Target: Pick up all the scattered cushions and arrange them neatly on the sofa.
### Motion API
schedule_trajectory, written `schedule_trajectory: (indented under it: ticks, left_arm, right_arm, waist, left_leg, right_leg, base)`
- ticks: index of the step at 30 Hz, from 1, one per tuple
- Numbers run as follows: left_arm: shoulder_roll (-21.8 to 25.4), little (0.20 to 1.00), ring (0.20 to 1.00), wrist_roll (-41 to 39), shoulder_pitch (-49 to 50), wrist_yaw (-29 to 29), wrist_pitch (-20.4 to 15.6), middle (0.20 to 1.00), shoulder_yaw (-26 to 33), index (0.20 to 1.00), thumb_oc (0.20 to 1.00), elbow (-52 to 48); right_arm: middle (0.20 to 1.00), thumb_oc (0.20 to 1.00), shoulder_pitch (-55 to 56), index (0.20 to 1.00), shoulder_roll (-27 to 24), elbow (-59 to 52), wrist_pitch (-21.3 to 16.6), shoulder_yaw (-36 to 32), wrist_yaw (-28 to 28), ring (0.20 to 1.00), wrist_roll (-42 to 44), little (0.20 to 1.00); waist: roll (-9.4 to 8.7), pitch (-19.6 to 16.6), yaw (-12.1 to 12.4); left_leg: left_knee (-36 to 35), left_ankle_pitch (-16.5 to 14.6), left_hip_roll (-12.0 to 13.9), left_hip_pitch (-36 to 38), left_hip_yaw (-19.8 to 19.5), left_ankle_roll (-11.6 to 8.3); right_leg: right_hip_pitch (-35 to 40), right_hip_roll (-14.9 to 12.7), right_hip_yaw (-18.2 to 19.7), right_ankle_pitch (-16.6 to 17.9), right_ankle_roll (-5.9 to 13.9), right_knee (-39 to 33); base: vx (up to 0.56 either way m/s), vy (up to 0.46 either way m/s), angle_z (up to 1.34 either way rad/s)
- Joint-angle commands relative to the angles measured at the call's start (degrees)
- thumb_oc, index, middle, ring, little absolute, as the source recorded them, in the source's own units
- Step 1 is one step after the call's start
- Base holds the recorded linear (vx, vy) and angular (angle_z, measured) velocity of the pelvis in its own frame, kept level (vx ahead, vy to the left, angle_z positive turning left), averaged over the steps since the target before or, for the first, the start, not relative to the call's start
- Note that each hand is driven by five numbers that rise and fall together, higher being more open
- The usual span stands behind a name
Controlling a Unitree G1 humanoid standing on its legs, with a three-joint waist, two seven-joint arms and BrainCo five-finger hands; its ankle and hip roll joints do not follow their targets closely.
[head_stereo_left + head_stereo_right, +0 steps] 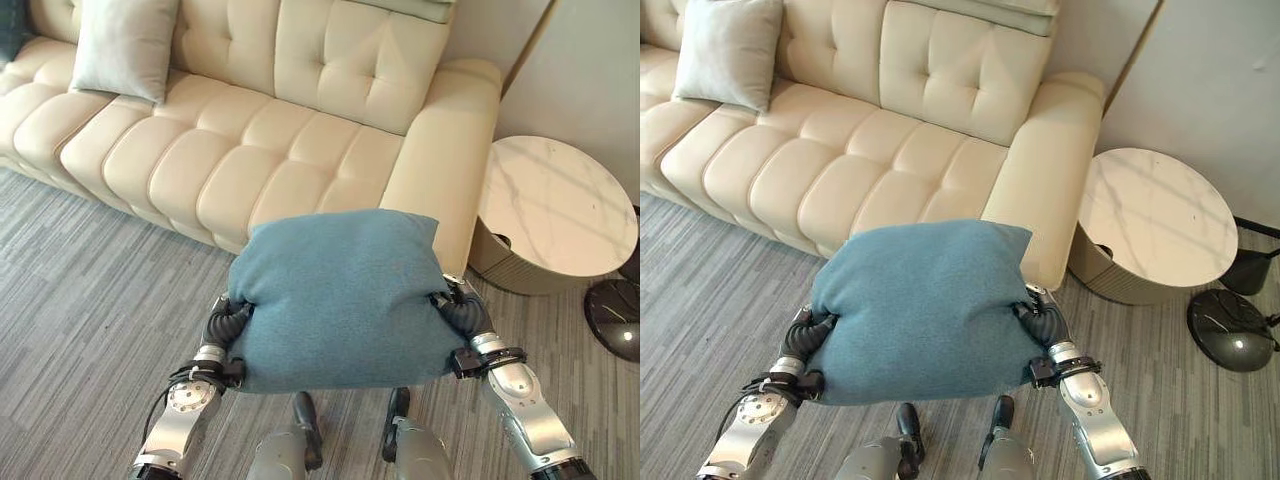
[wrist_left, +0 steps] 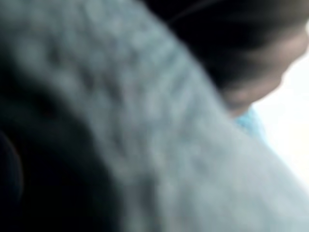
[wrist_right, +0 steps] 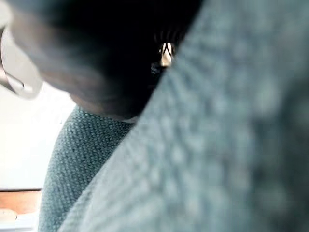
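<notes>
While blue cushion (image 1: 340, 300) hangs between left hand (image 1: 228, 322), right hand (image 1: 462, 312), fingers closed on it; sofa (image 1: 250, 160) front edge near.

Round marble side table (image 1: 555, 205) on grey striped carpet (image 1: 90, 310).

Between the hands, the blue cushion (image 1: 340, 300) is matt woven cloth; beyond it, the cream sofa (image 1: 260, 150) looks smooth, leathery; the round table (image 1: 555, 205) glossy marble.

Round marble side table (image 1: 555, 205), grey carpet (image 1: 90, 300)
</notes>
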Motion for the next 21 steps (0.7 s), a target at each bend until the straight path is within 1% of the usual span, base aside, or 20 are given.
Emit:
schedule_trajectory:
  ticks: [1, 2, 3, 4, 5, 6, 7, 8, 9, 10, 11, 12, 13, 14, 15, 16, 17, 19, 20, 21]
  left_arm:
    - [0.14, 0.2, 0.2, 0.76, -2.32, -2.76, -5.12, 0.2, -1.35, 0.2, 0.2, -6.7]
    - [0.14, 0.2, 0.2, 0.76, -2.33, -2.77, -5.12, 0.2, -1.35, 0.2, 0.2, -6.69]
    - [0.27, 0.2, 0.2, 0.84, -2.36, -2.49, -4.95, 0.2, -1.19, 0.2, 0.2, -6.19]
    - [0.16, 0.2, 0.2, 0.54, -2.33, -2.06, -4.87, 0.2, -0.75, 0.2, 0.2, -5.71]
    - [0.14, 0.2, 0.2, 0.53, -2.33, -2.04, -4.87, 0.2, -0.74, 0.2, 0.2, -5.69]
    - [0.04, 0.2, 0.2, 0.57, -2.31, -1.85, -4.81, 0.2, -0.94, 0.2, 0.2, -5.56]
    - [-0.21, 0.2, 0.2, 0.37, -2.33, -1.98, -4.94, 0.2, -1.42, 0.2, 0.2, -5.52]
    - [-1.15, 0.2, 0.2, -0.37, -2.07, -2.64, -5.05, 0.2, -2.19, 0.2, 0.2, -5.45]
    - [-0.98, 0.2, 0.2, -0.22, -1.99, -2.63, -5.0, 0.2, -2.04, 0.2, 0.2, -5.4]
    - [-1.01, 0.2, 0.2, -0.22, -1.96, -2.63, -5.0, 0.2, -2.02, 0.2, 0.2, -5.41]
    - [-0.8, 0.2, 0.2, -0.14, -1.78, -2.61, -4.91, 0.2, -1.9, 0.2, 0.2, -5.34]
    - [-0.74, 0.2, 0.2, -0.12, -1.73, -2.72, -4.91, 0.2, -1.7, 0.2, 0.2, -5.3]
    - [-1.0, 0.2, 0.2, -0.13, -1.6, -2.71, -4.91, 0.2, -1.61, 0.2, 0.2, -5.18]
    - [-1.23, 0.2, 0.2, -0.05, -1.37, -2.92, -4.92, 0.2, -1.87, 0.2, 0.2, -5.26]
    - [-1.63, 0.2, 0.2, 0.08, -1.06, -3.32, -4.95, 0.2, -2.14, 0.2, 0.2, -5.44]
    - [-1.97, 0.2, 0.2, 0.15, -0.99, -3.36, -5.14, 0.2, -2.34, 0.2, 0.2, -5.44]
    - [-2.34, 0.2, 0.2, 0.26, -1.3, -3.53, -5.19, 0.2, -2.96, 0.2, 0.2, -5.39]
    - [-2.67, 0.2, 0.2, 0.04, -1.45, -3.6, -5.47, 0.2, -3.25, 0.2, 0.2, -5.45]
    - [-2.73, 0.2, 0.2, -0.01, -1.55, -3.51, -5.54, 0.2, -3.31, 0.2, 0.2, -5.43]
    - [-2.89, 0.2, 0.2, -0.12, -1.59, -3.57, -5.43, 0.2, -3.34, 0.2, 0.2, -5.37]
  right_arm:
    - [0.2, 0.2, -4.72, 0.2, 0.67, -4.41, -4.48, 1.54, 2.53, 0.2, 1.86, 0.2]
    - [0.2, 0.2, -4.73, 0.2, 0.66, -4.41, -4.48, 1.54, 2.53, 0.2, 1.86, 0.2]
    - [0.2, 0.2, -4.65, 0.2, 0.76, -4.23, -4.67, 1.87, 3.52, 0.2, 3.47, 0.2]
    - [0.2, 0.2, -4.88, 0.2, 0.73, -4.37, -4.68, 2.2, 3.81, 0.2, 4.13, 0.2]
    - [0.2, 0.2, -4.89, 0.2, 0.69, -4.35, -4.69, 2.22, 3.84, 0.2, 4.19, 0.2]
    - [0.2, 0.2, -4.91, 0.2, 0.79, -4.23, -4.85, 2.45, 3.71, 0.2, 4.32, 0.2]
    - [0.2, 0.2, -4.71, 0.2, 0.59, -4.27, -4.99, 2.35, 3.62, 0.2, 4.21, 0.2]
    - [0.2, 0.2, -4.57, 0.2, 0.33, -3.77, -4.59, 2.3, 3.89, 0.2, 4.51, 0.2]
    - [0.2, 0.2, -5.08, 0.2, 0.15, -3.48, -4.48, 2.61, 4.03, 0.2, 4.93, 0.2]
    - [0.2, 0.2, -5.1, 0.2, 0.12, -3.43, -4.51, 2.64, 4.04, 0.2, 4.95, 0.2]
    - [0.2, 0.2, -5.41, 0.2, 0.08, -3.43, -4.56, 2.86, 4.13, 0.2, 5.33, 0.2]
    - [0.2, 0.2, -5.47, 0.2, -0.21, -3.45, -4.62, 3.02, 4.52, 0.2, 5.59, 0.2]
    - [0.2, 0.2, -5.13, 0.2, -0.58, -3.58, -4.63, 2.84, 4.61, 0.2, 5.36, 0.2]
    - [0.2, 0.2, -4.44, 0.2, -0.9, -3.92, -4.54, 2.51, 4.4, 0.2, 5.11, 0.2]
    - [0.2, 0.2, -3.38, 0.2, -1.3, -4.32, -4.65, 1.93, 4.66, 0.2, 4.86, 0.2]
    - [0.2, 0.2, -2.61, 0.2, -1.53, -4.29, -4.79, 1.25, 4.54, 0.2, 4.74, 0.2]
    - [0.2, 0.2, -1.63, 0.2, -2.47, -3.98, -4.82, 0.43, 4.39, 0.2, 4.26, 0.2]
    - [0.2, 0.2, -1.48, 0.2, -3.57, -3.71, -4.96, -0.15, 3.95, 0.2, 4.06, 0.2]
    - [0.2, 0.2, -1.64, 0.2, -3.86, -3.47, -5.01, -0.25, 3.62, 0.2, 4.04, 0.2]
    - [0.2, 0.2, -1.86, 0.2, -4.07, -3.1, -4.87, -0.32, 3.67, 0.2, 3.92, 0.2]
  waist:
    - [0.6, -1.44, -2.22]
    - [0.61, -1.41, -2.25]
    - [0.66, -1.23, -2.57]
    - [0.8, -1.27, -2.32]
    - [0.83, -1.24, -2.49]
    - [0.73, -1.07, -2.52]
    - [0.65, -1.13, -2.92]
    - [0.26, -1.19, -3.76]
    - [0.04, -1.2, -3.71]
    - [0.22, -1.03, -3.73]
    - [0.4, -1.19, -3.62]
    - [0.26, -1.19, -4.13]
    - [0.4, -1.26, -4.6]
    - [0.53, -1.47, -4.99]
    - [0.61, -1.81, -5.55]
    - [0.8, -2.16, -6.04]
    - [1.11, -2.72, -7.22]
    - [1.15, -2.72, -7.4]
    - [0.69, -2.74, -7.19]
    - [0.86, -2.64, -6.93]
  left_leg:
    - [-2.55, -2.24, -1.09, 1.99, -2.76, -3.03]
    - [-2.56, -2.24, -1.09, 2.02, -2.79, -3.03]
    - [-2.98, -3.33, -1.48, 3.35, -3.35, -3.38]
    - [-2.97, -3.54, -1.47, 3.48, -2.97, -3.49]
    - [-2.94, -3.69, -1.51, 3.54, -3.12, -3.49]
    - [-3.15, -2.99, -1.68, 3.45, -2.49, -3.17]
    - [-3.72, -3.29, -2.22, 4.29, -2.69, -3.09]
    - [-3.9, -4.54, -4.02, 6.07, -4.14, -2.87]
    - [-4.0, -5.04, -4.66, 6.5, -4.26, -2.85]
    - [-3.93, -5.34, -4.49, 6.78, -4.32, -2.88]
    - [-4.07, -6.59, -4.64, 7.73, -4.71, -3.14]
    - [-4.09, -6.29, -4.9, 7.97, -4.57, -3.12]
    - [-4.04, -7.0, -5.02, 9.18, -4.92, -3.33]
    - [-3.83, -7.92, -5.33, 10.27, -5.59, -3.38]
    - [-3.3, -8.76, -5.81, 11.21, -5.84, -3.68]
    - [-1.75, -9.27, -5.75, 11.3, -5.9, -4.61]
    - [4.78, -8.46, -4.14, 10.42, -4.37, -6.97]
    - [14.01, -5.04, -1.89, 8.06, -2.47, -9.43]
    - [17.19, -3.46, -0.76, 6.28, -1.58, -9.92]
    - [17.11, -3.78, 0.82, 5.77, -0.52, -9.59]
  right_leg:
    - [-0.2, 9.35, 4.0, -8.33, 0.38, 2.32]
    - [-0.15, 9.35, 3.96, -8.34, 0.37, 2.31]
    - [-2.09, 9.95, 2.44, -8.31, 0.8, 2.67]
    - [-2.62, 9.11, -0.46, -8.31, 0.96, 3.46]
    - [-2.61, 9.0, -0.61, -8.58, 1.03, 3.75]
    - [-2.83, 8.36, -2.78, -7.84, 0.47, 3.9]
    - [-3.57, 9.97, -2.19, -8.18, 0.19, 3.81]
    - [-5.05, 12.82, 1.12, -6.68, 0.72, 0.71]
    - [-5.88, 12.07, 0.57, -4.92, 0.78, -2.08]
    - [-5.54, 12.23, 0.48, -5.06, 0.81, -2.13]
    - [-6.43, 11.92, -0.37, -5.21, 1.21, -3.69]
    - [-7.65, 11.38, -1.82, -3.09, 1.11, -5.11]
    - [-8.16, 11.42, -1.85, -2.81, 1.52, -5.59]
    - [-6.95, 11.48, -1.28, -2.95, 1.45, -7.97]
    - [-5.89, 11.55, -0.37, -2.46, 0.76, -9.06]
    - [-5.07, 11.5, 0.11, -2.15, 0.49, -9.51]
    - [-2.51, 11.37, -0.51, -2.0, -0.45, -10.84]
    - [0.71, 12.19, -0.6, -2.92, -1.84, -11.94]
    - [1.9, 12.28, -0.35, -3.73, -2.56, -12.36]
    - [2.8, 12.73, 0.19, -4.85, -2.88, -12.09]
  base:
    - [0.18, 0.116, 0.74]
    - [0.31, 0.118, 0.37]
    - [0.25, 0.067, 0.34]
    - [0.25, 0.068, 0.13]
    - [0.05, 0.035, 0.21]
    - [0.06, 0.023, 0.17]
    - [0.26, 0.031, 0.1]
    - [0.37, 0.002, 0.03]
    - [0.32, -0.005, 0.03]
    - [0.26, -0.019, 0.18]
    - [0.21, -0.036, 0.28]
    - [0.34, -0.082, 0.13]
    - [0.31, -0.103, -0.01]
    - [0.39, -0.085, 0.03]
    - [0.35, -0.079, 0.18]
    - [0.42, -0.144, 0.42]
    - [0.37, -0.179, 0.53]
    - [0.27, -0.17, 0.46]
    - [0.2, -0.118, 0.0]
    - [0.17, -0.067, -0.23]
